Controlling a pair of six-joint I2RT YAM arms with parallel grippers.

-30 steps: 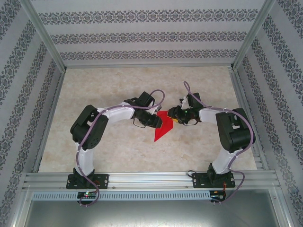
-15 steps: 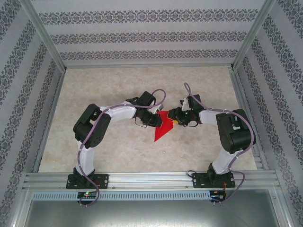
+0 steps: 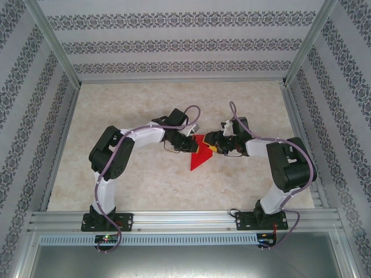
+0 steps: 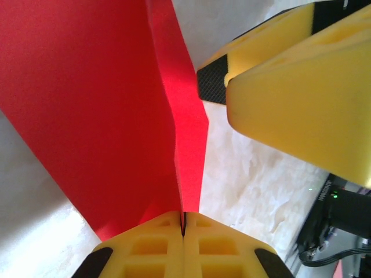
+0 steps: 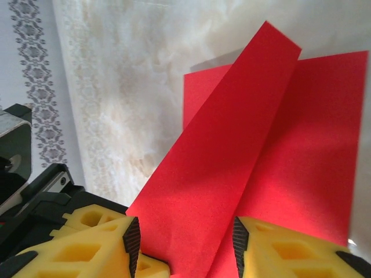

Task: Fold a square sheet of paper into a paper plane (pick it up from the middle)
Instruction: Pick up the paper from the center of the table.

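Note:
The square sheet of paper [image 3: 199, 157] is bright red and creased into a narrower shape, with a point toward the near side, lying mid-table between both arms. My left gripper [image 3: 190, 145] is at its left edge. In the left wrist view the yellow fingers [image 4: 145, 255] are shut on a raised fold of the red paper [image 4: 87, 104]. My right gripper [image 3: 212, 146] is at the paper's right side; its yellow fingers [image 4: 290, 87] hover close above. In the right wrist view a lifted red flap [image 5: 232, 145] runs between the right gripper's [image 5: 184, 246] open jaws.
The marble-patterned table top [image 3: 145, 185] spreads around the paper. Aluminium rails [image 3: 174, 220] border the near edge and sides, with patterned walls behind. The two wrists are nearly touching over the paper. A dark arm body [image 5: 35, 197] sits at the lower left.
The left gripper has closed onto the paper's fold. The right gripper's jaws have widened a little, and the right arm has shifted slightly rightward.

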